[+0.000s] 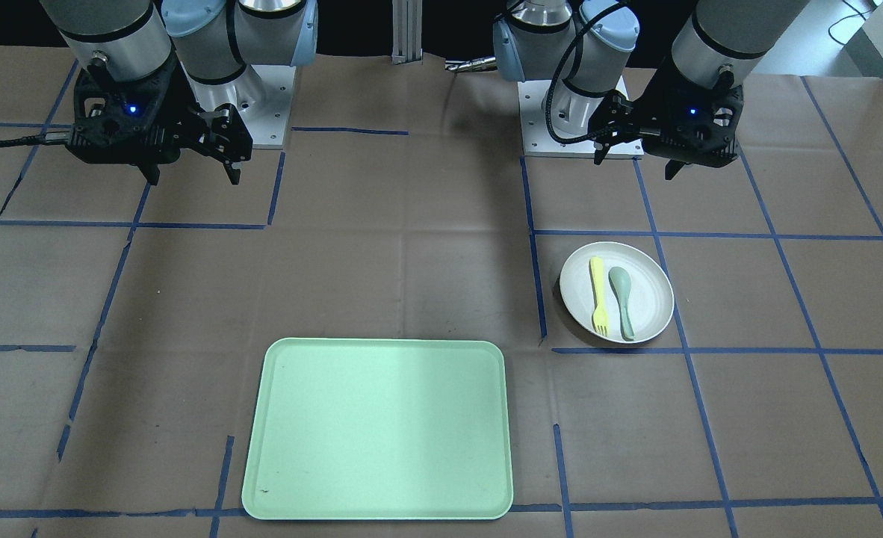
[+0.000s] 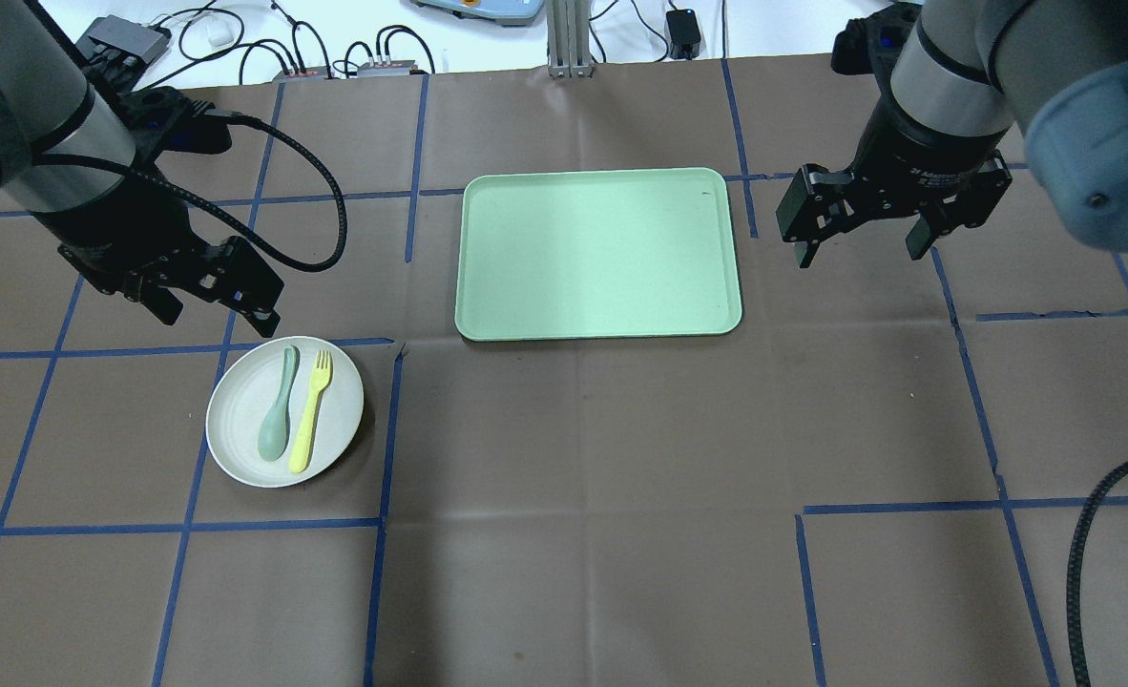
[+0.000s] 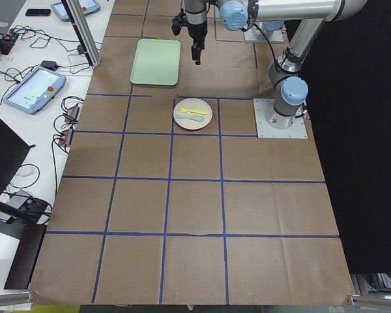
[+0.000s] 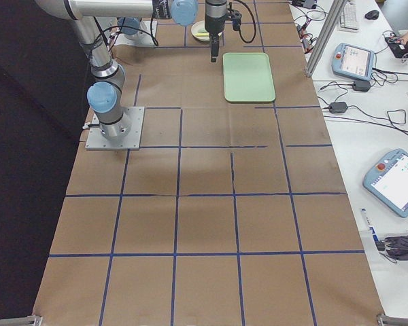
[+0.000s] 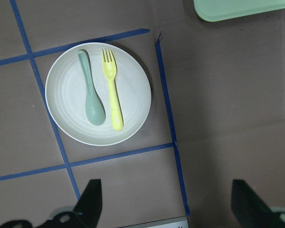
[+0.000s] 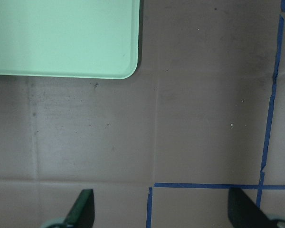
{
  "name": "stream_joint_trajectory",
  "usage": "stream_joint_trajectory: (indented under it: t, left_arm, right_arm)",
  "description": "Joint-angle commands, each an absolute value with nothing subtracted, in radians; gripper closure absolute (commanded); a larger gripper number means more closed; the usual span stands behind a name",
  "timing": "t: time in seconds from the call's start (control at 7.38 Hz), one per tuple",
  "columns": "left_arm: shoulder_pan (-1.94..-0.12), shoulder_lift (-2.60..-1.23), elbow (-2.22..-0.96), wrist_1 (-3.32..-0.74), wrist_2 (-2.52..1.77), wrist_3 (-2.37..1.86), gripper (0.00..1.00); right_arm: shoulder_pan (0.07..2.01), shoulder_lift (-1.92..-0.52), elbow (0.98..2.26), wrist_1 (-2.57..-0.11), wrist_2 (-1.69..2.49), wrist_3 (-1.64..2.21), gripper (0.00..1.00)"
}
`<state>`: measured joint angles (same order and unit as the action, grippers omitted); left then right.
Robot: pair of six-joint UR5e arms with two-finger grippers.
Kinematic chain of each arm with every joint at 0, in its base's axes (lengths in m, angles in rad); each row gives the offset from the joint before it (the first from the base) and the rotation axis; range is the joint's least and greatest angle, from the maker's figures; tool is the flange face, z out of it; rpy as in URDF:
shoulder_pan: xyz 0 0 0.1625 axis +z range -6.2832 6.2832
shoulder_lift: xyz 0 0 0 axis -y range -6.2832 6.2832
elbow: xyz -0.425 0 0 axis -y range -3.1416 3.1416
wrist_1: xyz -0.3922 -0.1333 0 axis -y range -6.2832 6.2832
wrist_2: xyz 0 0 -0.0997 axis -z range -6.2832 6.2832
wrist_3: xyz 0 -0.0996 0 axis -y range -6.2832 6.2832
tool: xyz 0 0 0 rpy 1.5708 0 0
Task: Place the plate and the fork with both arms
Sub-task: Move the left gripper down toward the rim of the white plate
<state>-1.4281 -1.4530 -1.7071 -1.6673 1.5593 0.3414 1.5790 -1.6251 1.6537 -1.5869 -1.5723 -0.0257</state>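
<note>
plate (image 2: 237, 425) with fork (image 2: 309, 412) on the brown surface (image 2: 574, 477), both arms raised with jaws apart

the off-white plate sits on the robot's left side of the surface, well apart from the mint-green tray (image 2: 598, 253) lying near the middle. the pale-yellow fork lies flat on the plate just beside a grey-green spoon (image 2: 276, 420), roughly parallel to it, tines pointing away from the robot. the left arm (image 2: 39, 143) hangs above the surface near the plate without touching it, jaws spread and holding nothing. the right arm (image 2: 946, 105) hangs near the tray's right end, jaws likewise spread and holding nothing.
</note>
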Motion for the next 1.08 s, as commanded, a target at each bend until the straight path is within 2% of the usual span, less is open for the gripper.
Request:
stream_joint_trajectory:
  t: [0.0,0.14,0.54,0.95]
  left_arm:
    - [-1.353,-1.425,-1.73,-1.684,1.568,0.36,0.01]
    - [-1.272,-1.421,-1.77,-1.668,1.566,0.386,0.01]
    - [-1.07,-1.483,-1.934,-1.398,1.552,0.71,0.01]
    - [-1.005,-1.667,-1.95,-1.294,1.476,0.83,0.01]
  right_arm:
    - [1.582,-1.624,1.654,-1.588,-1.572,-0.026,0.0]
    - [1.578,-1.624,1.654,-1.588,-1.571,-0.026,0.0]
    - [1.578,-1.626,1.654,-1.586,-1.572,-0.026,0.0]
    - [1.582,-1.626,1.654,-1.586,-1.572,-0.025,0.0]
